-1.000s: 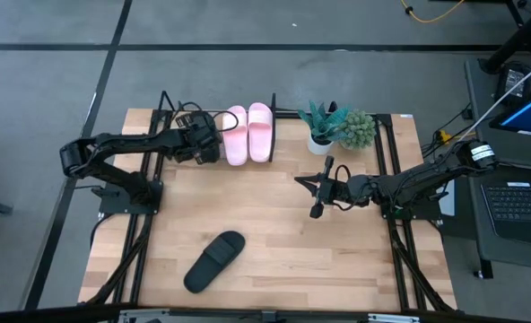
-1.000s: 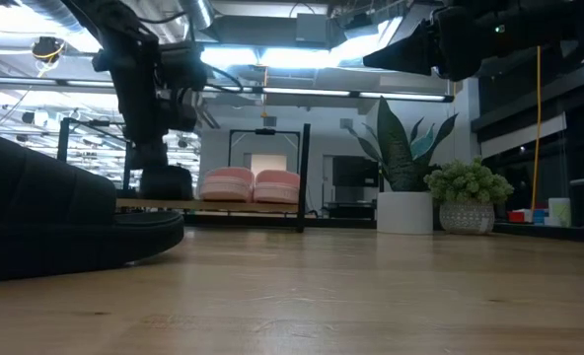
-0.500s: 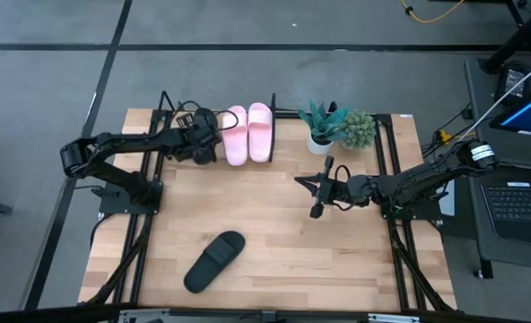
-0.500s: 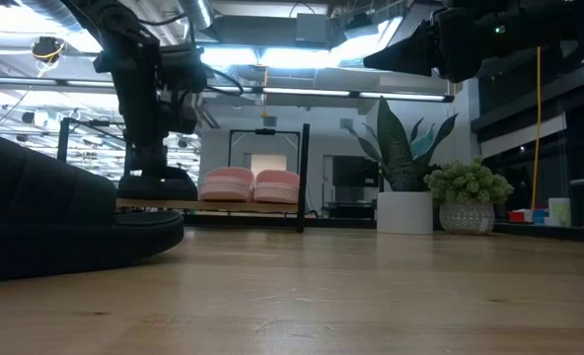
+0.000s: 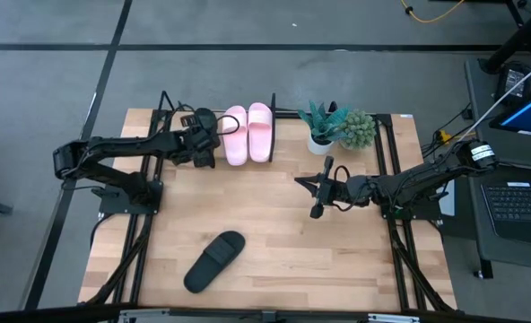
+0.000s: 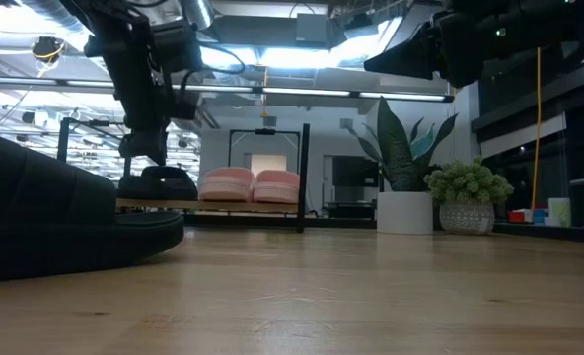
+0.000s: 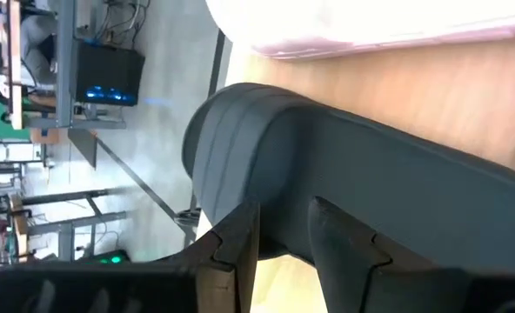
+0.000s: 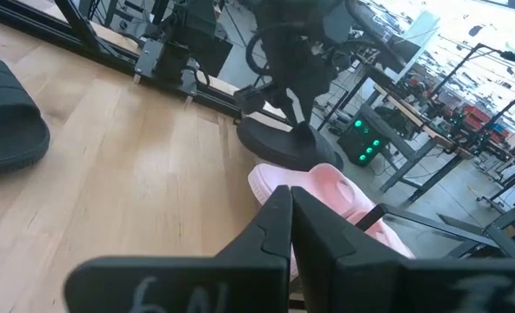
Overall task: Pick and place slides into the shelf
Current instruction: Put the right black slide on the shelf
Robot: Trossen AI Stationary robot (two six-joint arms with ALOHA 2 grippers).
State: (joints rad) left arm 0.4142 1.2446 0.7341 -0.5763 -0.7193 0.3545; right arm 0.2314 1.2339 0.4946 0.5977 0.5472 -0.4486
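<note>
One black slide [image 6: 160, 182] lies flat on the shelf [image 6: 302, 177], left of the two pink slides [image 5: 236, 135] [image 5: 260, 132]. My left gripper [image 6: 142, 156] hangs close above its near part, open, with one finger on each side of the slide's edge [image 7: 284, 235]. A second black slide [image 5: 215, 260] lies on the table near the front edge. My right gripper [image 5: 306, 184] is shut on nothing and hangs over the table's right middle. My left gripper has its fingers [image 7: 240, 252] on either side of the black slide's rim, slanting down from the table's left. I cannot tell whether they touch it. The slide rests on the shelf's wooden base.
Two potted plants [image 5: 321, 126] [image 5: 357, 128] stand at the far edge, right of the shelf. Black rails [image 5: 396, 179] run along both sides of the table. Bare wood lies between the loose black slide and the shelf.
My left gripper has risen a little off the black slide on the shelf and has rolled about its own axis. The slide has stayed flat on the shelf beside the pink pair.
</note>
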